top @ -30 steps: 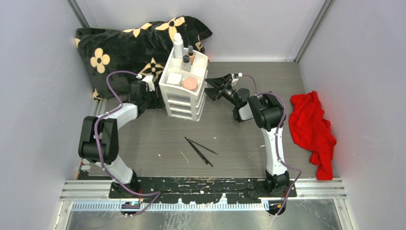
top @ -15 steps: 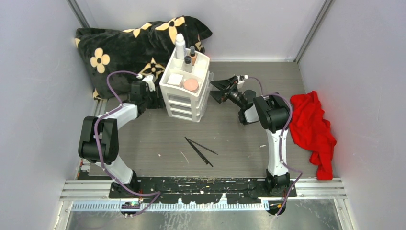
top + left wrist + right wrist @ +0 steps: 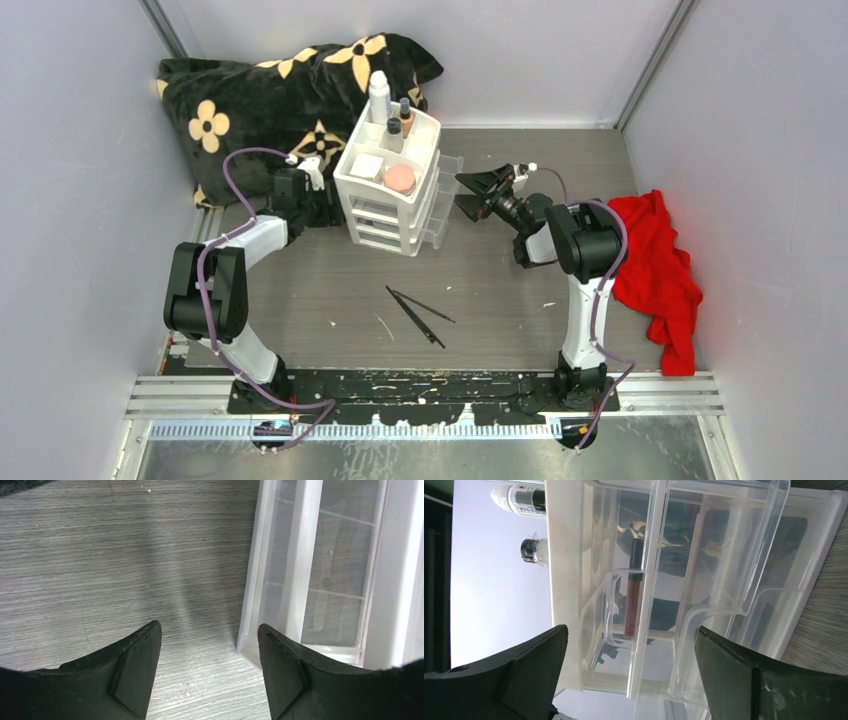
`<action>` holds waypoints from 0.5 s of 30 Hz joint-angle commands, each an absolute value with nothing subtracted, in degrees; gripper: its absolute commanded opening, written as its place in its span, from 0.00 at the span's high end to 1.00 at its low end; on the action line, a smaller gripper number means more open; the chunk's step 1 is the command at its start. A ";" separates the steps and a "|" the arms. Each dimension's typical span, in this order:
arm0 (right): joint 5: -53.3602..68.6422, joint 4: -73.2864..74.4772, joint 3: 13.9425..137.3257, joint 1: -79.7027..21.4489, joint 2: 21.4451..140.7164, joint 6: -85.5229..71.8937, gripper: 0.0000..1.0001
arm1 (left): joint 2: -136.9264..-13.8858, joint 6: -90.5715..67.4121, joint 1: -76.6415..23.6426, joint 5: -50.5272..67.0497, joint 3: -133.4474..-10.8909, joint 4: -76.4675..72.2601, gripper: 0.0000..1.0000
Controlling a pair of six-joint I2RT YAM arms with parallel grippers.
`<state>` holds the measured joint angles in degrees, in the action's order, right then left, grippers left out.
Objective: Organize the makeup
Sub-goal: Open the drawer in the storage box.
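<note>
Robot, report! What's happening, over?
Left gripper open, right gripper open, both empty. Thin black pencils loose on table. Clear plastic drawer sticking out of white drawer unit.

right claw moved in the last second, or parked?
Yes. The right claw has pulled back to the right, away from the white drawer unit and closer to the red cloth, which lies where it was.
</note>
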<state>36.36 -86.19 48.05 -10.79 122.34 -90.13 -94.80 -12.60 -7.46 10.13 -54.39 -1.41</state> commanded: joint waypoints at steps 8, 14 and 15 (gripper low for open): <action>39.35 -97.19 45.67 -9.14 118.07 -89.12 0.00 | -94.73 -11.95 -7.82 11.16 -55.11 -4.04 0.29; 40.00 -97.12 43.84 -8.19 117.69 -88.70 0.00 | -94.79 -12.06 -7.87 11.33 -55.14 -4.13 0.29; 40.30 -97.20 43.76 -8.06 117.69 -88.75 0.00 | -94.83 -12.09 -7.83 11.40 -55.21 -4.13 0.29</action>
